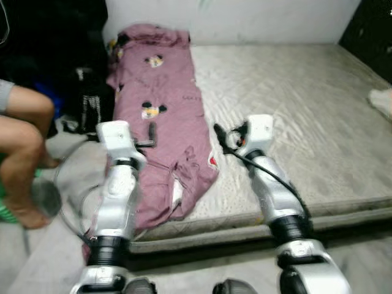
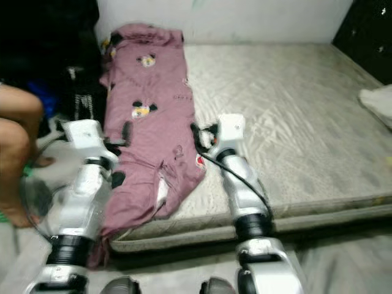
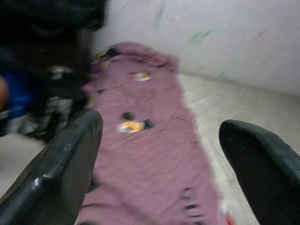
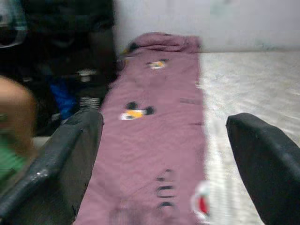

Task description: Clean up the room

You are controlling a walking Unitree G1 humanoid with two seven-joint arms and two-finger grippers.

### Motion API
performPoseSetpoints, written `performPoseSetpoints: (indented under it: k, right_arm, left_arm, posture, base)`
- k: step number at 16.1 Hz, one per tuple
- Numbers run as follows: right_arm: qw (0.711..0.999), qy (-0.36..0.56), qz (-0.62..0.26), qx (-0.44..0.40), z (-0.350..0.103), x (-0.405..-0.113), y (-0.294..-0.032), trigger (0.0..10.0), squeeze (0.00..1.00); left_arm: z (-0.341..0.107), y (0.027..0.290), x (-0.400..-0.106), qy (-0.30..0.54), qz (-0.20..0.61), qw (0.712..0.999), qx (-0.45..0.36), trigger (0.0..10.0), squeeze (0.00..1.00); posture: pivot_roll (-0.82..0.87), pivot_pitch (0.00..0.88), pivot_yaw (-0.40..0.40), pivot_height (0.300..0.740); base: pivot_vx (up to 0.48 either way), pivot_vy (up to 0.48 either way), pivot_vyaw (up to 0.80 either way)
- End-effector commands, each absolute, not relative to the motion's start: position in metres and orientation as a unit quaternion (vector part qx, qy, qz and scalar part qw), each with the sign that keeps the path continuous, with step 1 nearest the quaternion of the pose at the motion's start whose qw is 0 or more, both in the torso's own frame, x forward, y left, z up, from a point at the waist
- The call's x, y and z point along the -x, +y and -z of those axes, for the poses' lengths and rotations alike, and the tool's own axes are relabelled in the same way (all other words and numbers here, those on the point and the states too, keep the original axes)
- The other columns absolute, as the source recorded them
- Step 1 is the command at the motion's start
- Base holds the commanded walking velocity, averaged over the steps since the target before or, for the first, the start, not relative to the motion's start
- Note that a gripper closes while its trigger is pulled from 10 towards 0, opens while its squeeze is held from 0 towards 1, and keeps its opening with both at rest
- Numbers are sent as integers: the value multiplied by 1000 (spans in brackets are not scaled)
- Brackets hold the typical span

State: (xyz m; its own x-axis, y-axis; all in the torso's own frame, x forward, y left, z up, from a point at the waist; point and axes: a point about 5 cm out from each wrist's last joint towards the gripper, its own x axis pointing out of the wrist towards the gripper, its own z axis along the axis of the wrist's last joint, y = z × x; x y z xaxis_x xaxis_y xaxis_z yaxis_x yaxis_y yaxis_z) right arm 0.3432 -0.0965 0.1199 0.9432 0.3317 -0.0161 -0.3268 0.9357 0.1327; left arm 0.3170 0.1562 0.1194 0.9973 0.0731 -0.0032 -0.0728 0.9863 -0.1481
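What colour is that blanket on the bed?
Dusty mauve-pink blanket with small cartoon prints, clearest in the left eye view.

Person (image 1: 21, 153) at 9 o'clock cut off by frame edge, legs only. White item (image 1: 382, 101) at 3 o'clock cropped, unidentifiable. Mauve blanket (image 1: 162, 122) prints blurred.

No words or numbers can be read. The purple blanket (image 1: 160, 116) has small dark marks near its lower end that may be letters, but they are too blurry.

grey mattress (image 1: 294, 122), mauve blanket (image 1: 162, 122) on it
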Motion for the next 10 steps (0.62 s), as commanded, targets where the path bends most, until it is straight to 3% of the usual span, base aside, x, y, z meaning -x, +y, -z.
performPoseSetpoints:
  k: [1,6,7,9,10]
  right_arm:
    - [985,15,-161,-58,-124,-345,-104,10000,0]
    - [986,14,-156,-57,-125,-347,-106,10000,0]
    - [987,14,-149,-58,-125,-346,-108,10000,0]
    - [989,15,-130,-66,-124,-343,-114,10000,0]
    - [990,9,-121,-72,-125,-340,-118,10000,0]
  left_arm:
    - [-121,157,-313,-5,-18,997,79,10000,0]
    - [-113,175,-295,5,7,1000,-16,10000,0]
    - [-116,175,-292,-16,22,1000,-13,10000,0]
    - [-117,181,-288,-6,-25,999,-19,10000,0]
    - [-119,177,-283,-22,-3,1000,-1,10000,0]
  posture:
    - [-56,0,-30,740]
    - [-32,0,-21,740]
    - [-32,0,-17,740]
    - [-40,5,-13,740]
    - [-45,14,-17,740]
  base:
    - [0,0,0]
    - [0,0,0]
    - [0,0,0]
    - [0,0,0]
    - [0,0,0]
